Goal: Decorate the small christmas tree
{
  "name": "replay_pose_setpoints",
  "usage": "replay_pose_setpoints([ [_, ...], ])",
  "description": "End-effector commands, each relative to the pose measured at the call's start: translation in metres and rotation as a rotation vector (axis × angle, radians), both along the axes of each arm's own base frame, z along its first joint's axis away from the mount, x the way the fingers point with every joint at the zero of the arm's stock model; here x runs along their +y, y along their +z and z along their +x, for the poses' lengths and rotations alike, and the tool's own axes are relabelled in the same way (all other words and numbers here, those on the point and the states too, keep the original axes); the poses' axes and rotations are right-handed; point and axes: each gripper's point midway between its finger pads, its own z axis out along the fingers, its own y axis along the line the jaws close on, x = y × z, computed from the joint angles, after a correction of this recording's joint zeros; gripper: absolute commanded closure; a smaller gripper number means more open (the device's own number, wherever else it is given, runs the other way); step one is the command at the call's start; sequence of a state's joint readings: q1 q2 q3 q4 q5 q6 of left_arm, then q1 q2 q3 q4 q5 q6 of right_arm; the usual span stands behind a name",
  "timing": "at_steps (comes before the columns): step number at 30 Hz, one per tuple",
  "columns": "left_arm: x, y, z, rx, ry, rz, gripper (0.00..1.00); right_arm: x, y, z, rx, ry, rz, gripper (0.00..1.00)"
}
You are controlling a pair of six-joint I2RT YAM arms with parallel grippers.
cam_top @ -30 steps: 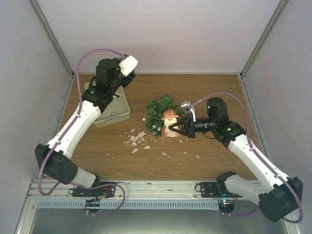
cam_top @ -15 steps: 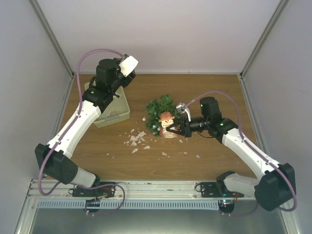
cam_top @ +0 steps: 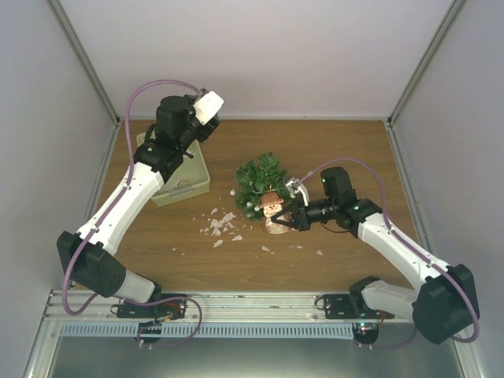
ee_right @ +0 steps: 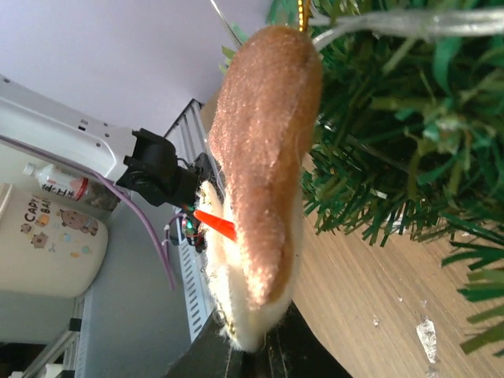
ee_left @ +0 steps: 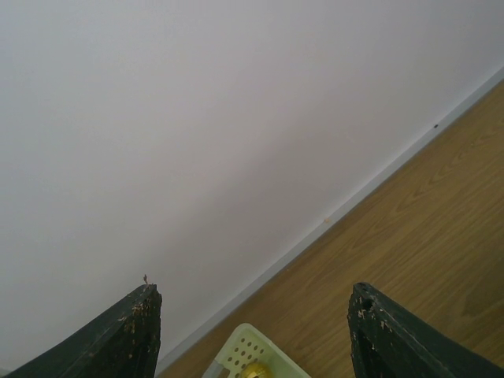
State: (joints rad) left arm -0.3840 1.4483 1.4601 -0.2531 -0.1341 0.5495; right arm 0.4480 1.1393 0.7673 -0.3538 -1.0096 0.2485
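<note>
Hanging a decoration is judged to be the step in hand: the small christmas tree stands near the middle of the table, well apart from both side walls, and a snowman ornament with a brown hat is held against its near side. The right gripper has its jaws closed almost fully on the lower end of the ornament; the right wrist view shows the hat tip and its gold loop up among the green branches. Whether the loop is hooked on a branch cannot be determined. The next move calls for seating the loop over a branch before the jaws release, otherwise the ornament is likely to drop. The left gripper hangs above the pale basket left of the tree, jaws well apart and holding nothing. White flakes lie scattered on the wood-grain surface just in front of the tree. Plain white walls enclose the cell.
</note>
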Motion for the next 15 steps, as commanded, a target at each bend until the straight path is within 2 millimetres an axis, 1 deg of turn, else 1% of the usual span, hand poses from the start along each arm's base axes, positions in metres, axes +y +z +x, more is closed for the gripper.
replay_pose_setpoints([
  [1, -0.0016, -0.0019, 0.0043, -0.009, -0.006, -0.018, 0.35, -0.0014, -0.0111, -0.0035, 0.01, -0.005, -0.029, 0.97],
  [8, -0.0019, -0.0023, 0.005, -0.007, -0.007, -0.02, 0.35, -0.0025, -0.0132, -0.0031, 0.011, -0.013, -0.04, 0.97],
  [15, -0.0032, -0.0054, 0.0066, 0.0, -0.009, -0.021, 0.35, -0.0051, -0.0123, -0.008, 0.012, -0.01, -0.045, 0.97],
])
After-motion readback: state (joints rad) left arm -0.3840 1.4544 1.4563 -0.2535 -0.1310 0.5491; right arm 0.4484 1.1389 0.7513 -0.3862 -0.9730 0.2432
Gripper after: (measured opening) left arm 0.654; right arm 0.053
